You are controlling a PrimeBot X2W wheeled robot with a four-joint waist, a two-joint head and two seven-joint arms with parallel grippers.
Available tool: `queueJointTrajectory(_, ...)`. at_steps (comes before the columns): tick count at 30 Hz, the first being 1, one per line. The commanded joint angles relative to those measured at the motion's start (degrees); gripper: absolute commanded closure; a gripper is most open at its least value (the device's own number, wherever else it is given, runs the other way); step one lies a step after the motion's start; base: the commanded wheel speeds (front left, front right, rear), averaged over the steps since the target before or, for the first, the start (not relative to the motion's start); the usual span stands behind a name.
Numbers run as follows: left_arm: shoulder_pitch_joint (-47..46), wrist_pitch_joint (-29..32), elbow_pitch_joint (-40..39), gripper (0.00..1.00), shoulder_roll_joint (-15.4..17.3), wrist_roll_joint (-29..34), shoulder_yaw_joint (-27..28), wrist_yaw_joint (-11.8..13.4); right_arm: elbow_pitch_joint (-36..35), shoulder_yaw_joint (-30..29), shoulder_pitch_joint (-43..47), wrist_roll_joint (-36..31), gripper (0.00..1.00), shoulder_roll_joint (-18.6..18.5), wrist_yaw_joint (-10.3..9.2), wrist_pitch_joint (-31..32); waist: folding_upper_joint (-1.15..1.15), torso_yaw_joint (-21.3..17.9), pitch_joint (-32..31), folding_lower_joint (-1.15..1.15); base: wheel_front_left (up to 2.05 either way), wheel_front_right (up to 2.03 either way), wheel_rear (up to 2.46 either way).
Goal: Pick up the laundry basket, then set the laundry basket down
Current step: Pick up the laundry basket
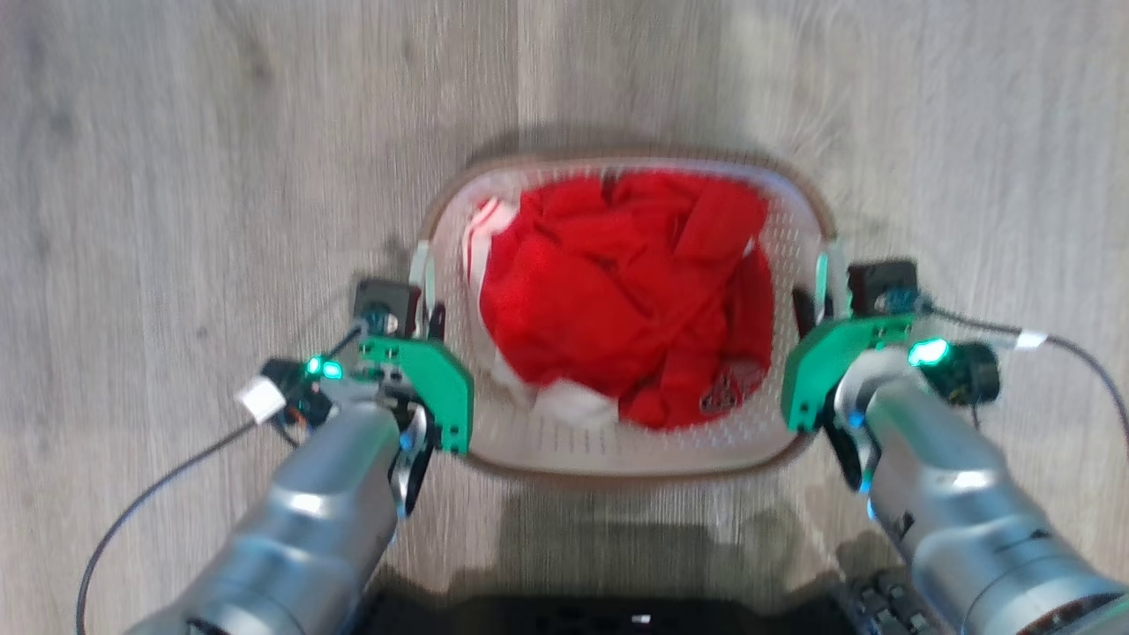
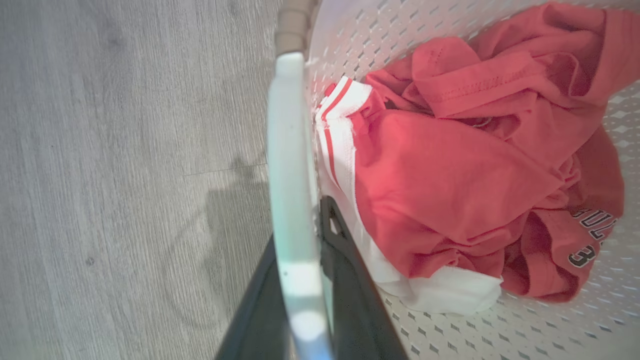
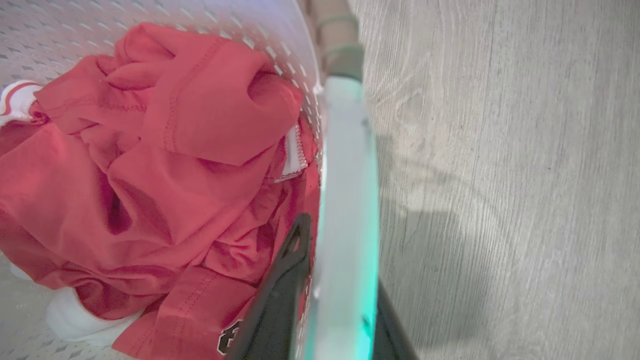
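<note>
While my left gripper (image 2: 300, 225) is clamping the basket's left handle (image 2: 290, 150), one dark finger is pressing the inner side of that white bar and the other is sitting on the outer, floor side. The handle is hiding the outer finger's tip. My right gripper (image 3: 345, 235) is gripping the right handle (image 3: 350, 165) in the same way: the inner finger is showing in full, and the outer one is emerging only as a dark sliver below the bar. A green glow is tinting both handles.

Between my two arms the laundry basket (image 1: 564, 437) is sitting squarely in front of me over the grey wood-look floor (image 1: 176, 176). The head view is blurring, and I cannot tell whether the basket's base is touching the floor or hanging clear of it.

Inside, a crumpled red garment (image 1: 617, 291) is filling most of the basket and covering most of its floor. A piece of white fabric (image 2: 440, 292) is poking out from under it on my side. Dark lettering (image 2: 582, 256) on the red cloth is folding out of sight; only a "3" is reading clearly.

A thin cable (image 1: 141, 503) is trailing from my left wrist off the frame's edge.
</note>
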Motion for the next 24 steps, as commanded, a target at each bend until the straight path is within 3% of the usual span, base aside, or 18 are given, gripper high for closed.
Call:
queueJointTrajectory(1,2.12,-0.56,0.19,1.0,1.31,-0.72,-0.12,0.26,0.53,2.32,3.74,0.64,1.0,1.45,0.41,-0.62,-0.01,-0.8,-4.03,0.0,0.0,0.0,0.0)
queueJointTrajectory(24,11.91,7.11,4.36,1.0,1.31,-9.62,-8.83,-1.97,0.95,18.08,10.7,17.34,1.0,1.58,0.41,11.49,-0.01,-2.72,-28.14,0.0,0.0,0.0,0.0)
